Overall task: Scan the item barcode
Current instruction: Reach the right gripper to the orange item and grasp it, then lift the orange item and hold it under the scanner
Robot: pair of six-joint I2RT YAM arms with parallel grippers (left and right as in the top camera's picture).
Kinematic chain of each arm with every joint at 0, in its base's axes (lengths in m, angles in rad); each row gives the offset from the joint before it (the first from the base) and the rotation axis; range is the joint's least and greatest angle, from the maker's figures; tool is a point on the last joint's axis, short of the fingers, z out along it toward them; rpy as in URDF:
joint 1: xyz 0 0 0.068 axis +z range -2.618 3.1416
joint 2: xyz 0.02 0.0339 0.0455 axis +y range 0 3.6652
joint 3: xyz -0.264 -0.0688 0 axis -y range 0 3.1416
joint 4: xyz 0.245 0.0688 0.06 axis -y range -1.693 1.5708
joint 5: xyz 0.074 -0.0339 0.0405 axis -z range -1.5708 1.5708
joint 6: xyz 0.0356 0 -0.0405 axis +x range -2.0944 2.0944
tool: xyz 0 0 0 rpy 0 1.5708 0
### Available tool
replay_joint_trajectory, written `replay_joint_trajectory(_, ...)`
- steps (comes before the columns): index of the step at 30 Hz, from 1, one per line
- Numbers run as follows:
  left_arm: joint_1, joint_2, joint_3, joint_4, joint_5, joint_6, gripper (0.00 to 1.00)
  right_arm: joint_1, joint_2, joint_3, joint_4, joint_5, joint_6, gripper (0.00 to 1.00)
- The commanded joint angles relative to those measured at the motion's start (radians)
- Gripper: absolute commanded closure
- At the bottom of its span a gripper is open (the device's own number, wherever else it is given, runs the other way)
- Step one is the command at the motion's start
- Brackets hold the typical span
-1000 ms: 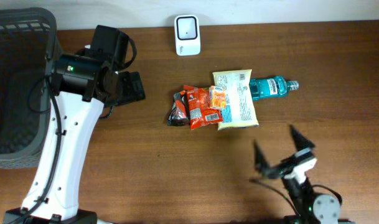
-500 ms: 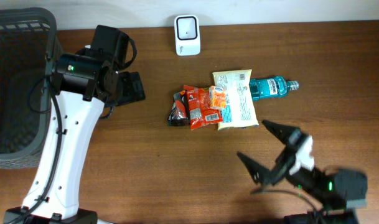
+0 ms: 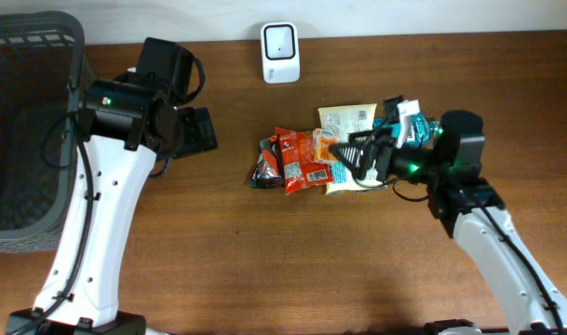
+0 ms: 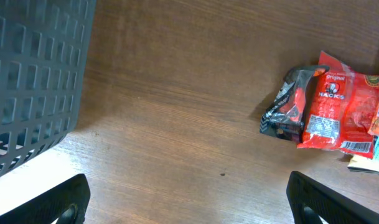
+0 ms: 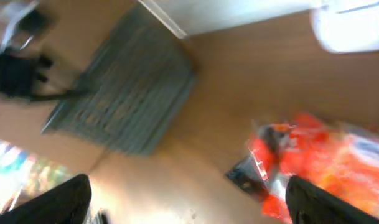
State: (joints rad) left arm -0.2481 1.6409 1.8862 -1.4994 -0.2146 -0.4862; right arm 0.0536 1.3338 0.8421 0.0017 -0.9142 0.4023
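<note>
The right gripper (image 3: 365,135) is held wide open and empty over a cream crinkled snack bag (image 3: 356,175), seemingly without touching it. A red foil packet (image 3: 302,160) and a blue plastic mouthwash bottle (image 3: 415,130) are seen flanking the bag, below a white box-shaped scanner (image 3: 280,52). The left gripper (image 4: 189,208) is spread wide with nothing held.

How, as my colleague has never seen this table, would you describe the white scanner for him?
Follow the far edge of the wooden table. Straight beyond the pile of snack packets, standing alone, is the scanner: a small white rounded box with a dark square window, unlike the colourful packets.
</note>
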Motion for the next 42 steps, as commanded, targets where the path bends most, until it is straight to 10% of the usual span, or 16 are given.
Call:
replay_joint_trajectory(1, 0.004, -0.003, 0.003, 0.002, -0.011, 0.016, 0.01, 0.004, 0.01, 0.203, -0.341, 0.436, -0.078, 0.02)
replay_joint_trajectory(4, 0.004, -0.003, 0.003, 0.002, -0.011, 0.016, 0.01, 0.027, 0.115, 0.459, -0.718, 0.591, -0.126, 0.02)
replay_joint_trajectory(9, 0.004, -0.003, 0.003, 0.002, -0.011, 0.016, 0.01, 0.066, 0.256, 0.482, -0.632, 0.547, -0.135, 0.05)
replay_joint_trajectory(12, 0.004, -0.003, 0.003, 0.002, -0.011, 0.016, 0.01, 0.065, 0.415, 0.482, -0.562, 0.387, -0.136, 0.33)
replay_joint_trajectory(33, 0.004, -0.003, 0.003, 0.002, -0.011, 0.016, 0.01, 0.094, 0.684, 0.476, -0.456, 0.298, -0.133, 0.5)
replay_joint_trajectory(39, 0.004, -0.003, 0.003, 0.002, -0.01, 0.016, 0.01, 0.103, 0.727, 0.477, -0.428, 0.298, -0.111, 0.92)
replay_joint_trajectory(42, 0.004, -0.003, 0.003, 0.002, -0.011, 0.016, 0.01, 0.101, 0.713, 0.489, -0.437, 0.24, -0.098, 0.96)
